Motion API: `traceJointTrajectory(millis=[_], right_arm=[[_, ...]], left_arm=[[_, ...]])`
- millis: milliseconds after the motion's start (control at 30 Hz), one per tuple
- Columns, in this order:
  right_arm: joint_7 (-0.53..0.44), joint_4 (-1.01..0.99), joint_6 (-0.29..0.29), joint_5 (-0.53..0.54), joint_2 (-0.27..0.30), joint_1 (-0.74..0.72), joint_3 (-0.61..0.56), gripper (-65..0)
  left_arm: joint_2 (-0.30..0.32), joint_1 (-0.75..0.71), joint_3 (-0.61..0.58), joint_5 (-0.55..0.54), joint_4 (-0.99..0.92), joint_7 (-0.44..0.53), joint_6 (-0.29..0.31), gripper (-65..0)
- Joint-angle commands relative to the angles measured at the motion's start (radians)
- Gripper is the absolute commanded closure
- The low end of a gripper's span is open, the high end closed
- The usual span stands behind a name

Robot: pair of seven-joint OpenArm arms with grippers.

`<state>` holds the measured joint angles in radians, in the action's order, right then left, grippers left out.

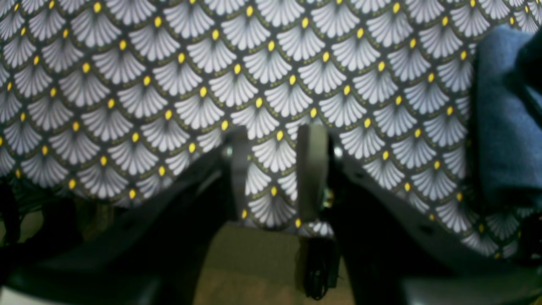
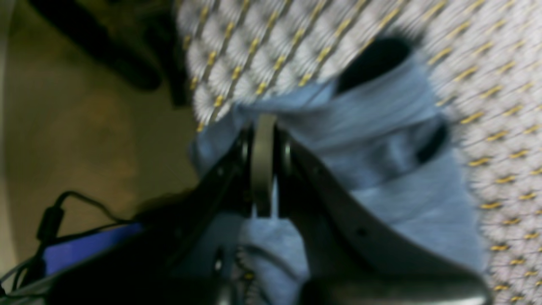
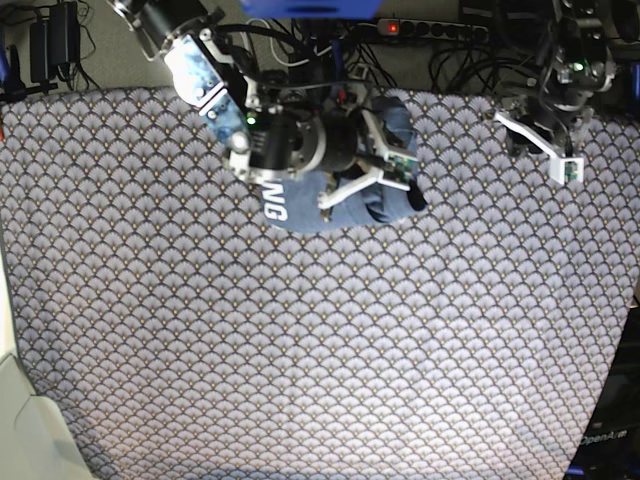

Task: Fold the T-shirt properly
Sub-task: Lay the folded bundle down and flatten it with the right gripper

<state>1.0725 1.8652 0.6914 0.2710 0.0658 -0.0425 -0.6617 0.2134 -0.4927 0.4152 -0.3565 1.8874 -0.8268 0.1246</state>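
the right gripper is pinched tight on the bunched t-shirt at the far edge of the patterned cloth; the left gripper hangs parted, holding nothing.

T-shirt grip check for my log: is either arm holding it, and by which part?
The right gripper is shut on a bunched fold of the T-shirt; which part cannot be told. The left gripper holds nothing.

A fan-patterned cloth (grey with small yellow dots) covers the tabletop. Beyond its far edge lie a power strip, tangled black cables and a blue box.
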Motion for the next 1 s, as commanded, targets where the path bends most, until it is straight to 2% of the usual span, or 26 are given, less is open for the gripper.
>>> traceJointTrajectory(millis=[0,167,300,533,667,800,967], right_arm=[[-0.013,0.035,0.007,0.012,0.01,-0.026,0.004,0.0],[-0.018,0.015,0.007,0.012,0.036,-0.076,0.006,0.0],[-0.028,-0.106,0.007,0.012,0.006,-0.11,0.001,0.0],[-0.194,-0.319,0.007,0.012,-0.031,-0.145,0.0,0.0],[-0.229,-0.398,0.007,0.012,-0.037,-0.162,-0.002,0.0],[-0.223,-0.368,0.007,0.012,-0.036,-0.184,-0.002,0.0],[-0.156,-0.198,0.007,0.012,-0.024,-0.193,-0.002,0.0]], left_arm=[[0.01,-0.004,0.004,-0.005,0.018,0.017,0.0,-19.4],[0.011,-0.019,0.004,-0.003,0.021,0.017,0.0,-19.4],[0.01,-0.03,0.004,-0.003,0.021,0.017,0.0,-19.4],[0.01,-0.053,0.015,0.0,0.028,0.017,-0.004,-19.3],[0.007,-0.062,0.054,-0.006,0.028,0.017,-0.001,-19.3],[0.008,-0.062,0.054,-0.006,0.028,0.017,-0.001,-19.3],[0.008,-0.062,0.054,-0.006,0.028,0.016,-0.001,-19.3]])
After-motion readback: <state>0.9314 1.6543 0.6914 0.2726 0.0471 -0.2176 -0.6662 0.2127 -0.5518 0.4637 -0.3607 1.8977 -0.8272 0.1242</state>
